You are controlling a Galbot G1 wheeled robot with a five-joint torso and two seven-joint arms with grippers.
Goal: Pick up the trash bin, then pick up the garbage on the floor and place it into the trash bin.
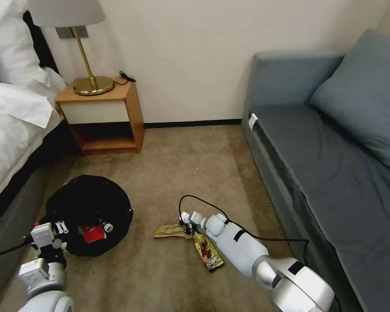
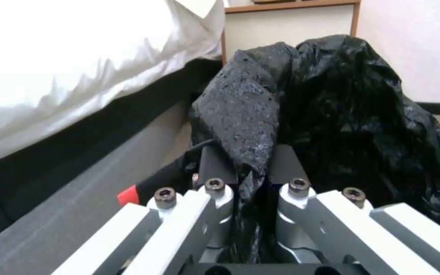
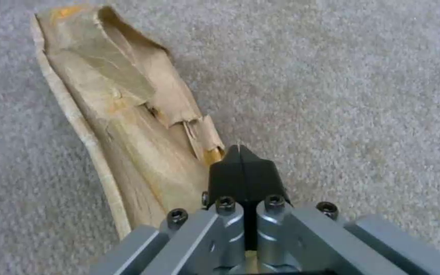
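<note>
Your workspace is a tan carpet (image 1: 169, 169) between a white-sheeted bed (image 1: 13, 117) and a grey sofa (image 1: 329, 143), with a wooden nightstand (image 1: 104, 117) against the wall. You see the trash bin (image 1: 89, 208), round, low and lined with crinkly black plastic, near the bed; a red-white wrapper (image 1: 93, 233) and a white-capped bottle (image 1: 107, 226) lie in it. Your left tool (image 2: 245, 168) is clamped on a fold of the bin's liner. Your right tool (image 3: 243, 170) is closed tip to tip at the edge of the flattened tan paper (image 3: 123, 126); whether it pinches the paper is unclear. A gold-brown snack wrapper (image 1: 208, 251) lies just beside it.
</note>
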